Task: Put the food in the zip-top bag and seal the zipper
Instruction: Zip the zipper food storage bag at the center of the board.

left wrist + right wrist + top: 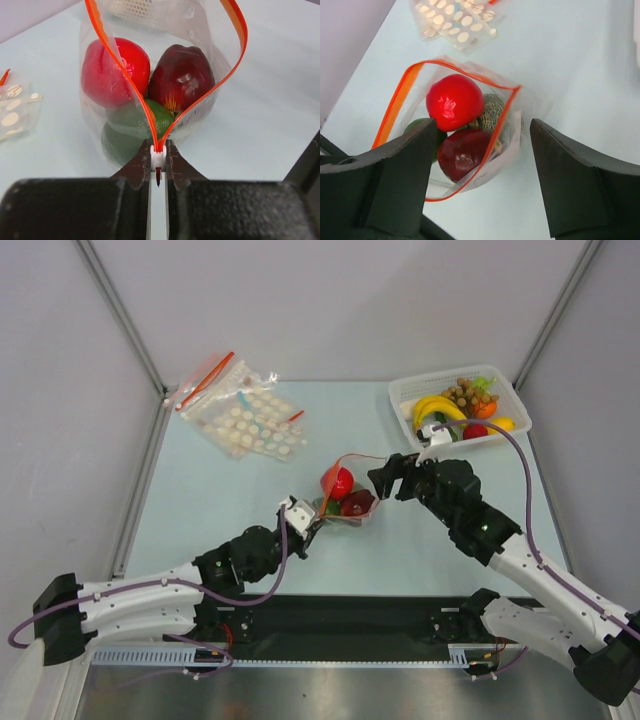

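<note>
The zip-top bag (366, 508) lies mid-table with its mouth gaping. Inside it is the food: a shiny red fruit (454, 101), a dark red piece (462, 152), a rough grey-green ball (493, 111) and a dark green ball (132, 122). The zipper (115, 55) runs as an orange-red strip in an open loop. My left gripper (158, 159) is shut on the white slider at the zipper's near end. My right gripper (482, 127) hangs open over the bag's other side, its fingers (405, 165) holding nothing.
A white basket (515, 410) at the back right holds yellow bananas, a brown grape bunch and other toy produce. Clear bags with rows of pale discs (250, 418) lie at the back left.
</note>
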`<state>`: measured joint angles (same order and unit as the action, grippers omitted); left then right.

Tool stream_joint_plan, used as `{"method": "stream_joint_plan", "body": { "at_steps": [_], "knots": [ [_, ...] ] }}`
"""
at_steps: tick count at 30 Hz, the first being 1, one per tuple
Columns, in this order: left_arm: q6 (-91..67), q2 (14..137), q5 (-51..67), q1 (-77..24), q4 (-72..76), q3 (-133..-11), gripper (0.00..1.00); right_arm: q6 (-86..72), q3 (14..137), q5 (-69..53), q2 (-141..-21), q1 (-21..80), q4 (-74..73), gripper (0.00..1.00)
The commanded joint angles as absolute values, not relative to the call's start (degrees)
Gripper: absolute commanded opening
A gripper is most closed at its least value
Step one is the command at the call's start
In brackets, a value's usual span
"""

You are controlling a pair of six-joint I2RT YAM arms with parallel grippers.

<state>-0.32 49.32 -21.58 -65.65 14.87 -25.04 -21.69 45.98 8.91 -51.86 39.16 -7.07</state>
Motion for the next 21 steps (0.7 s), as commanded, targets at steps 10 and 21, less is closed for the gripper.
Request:
{"method": "stream_joint_plan", "body": {
  "at_steps": [10,21],
  "knots": [
    [1.58,44.56,-18.37,-65.21,17.93,-22.67,0.00,-2.11,53.96,7.20,-59.40,38.85,-8.60,0.80],
    [2.03,44.47,-18.99,-64.08,20.82,-22.32,0.00,-10.28,59.42,20.47,-67.15,38.67,-17.40,0.00]
  ]
}}
